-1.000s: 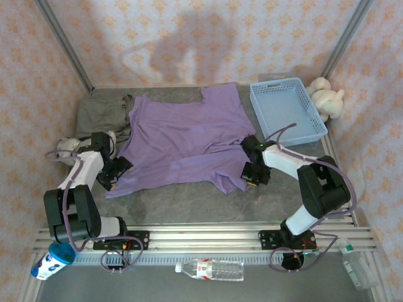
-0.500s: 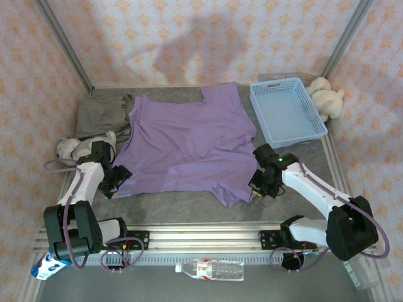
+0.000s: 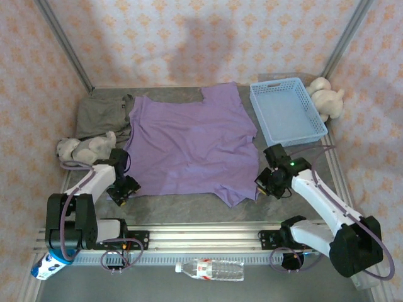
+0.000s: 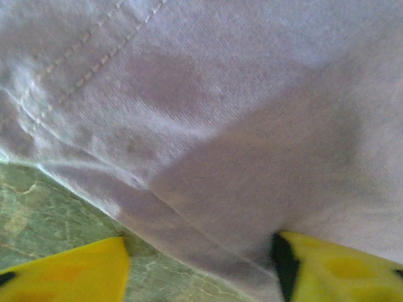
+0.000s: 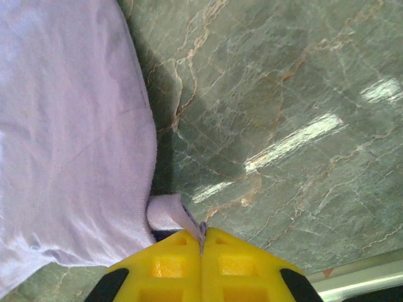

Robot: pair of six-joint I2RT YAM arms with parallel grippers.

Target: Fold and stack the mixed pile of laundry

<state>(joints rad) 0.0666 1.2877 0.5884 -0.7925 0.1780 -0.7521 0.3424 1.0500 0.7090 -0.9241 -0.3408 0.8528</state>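
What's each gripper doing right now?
Left gripper: open, fingers either side of the purple T-shirt hem.
Right gripper: closed, pinching the T-shirt's edge.

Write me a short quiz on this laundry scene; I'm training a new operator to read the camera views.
1. True or false: the right gripper is shut on an edge of the purple T-shirt.
2. Which thing lies at the far left corner of the table? A the blue basket; B the grey-olive garment; C the water bottle.
3. Fill in: the fingers of the left gripper stand ___, one on each side of the purple T-shirt's near hem.
Key: 1 true; 2 B; 3 apart.
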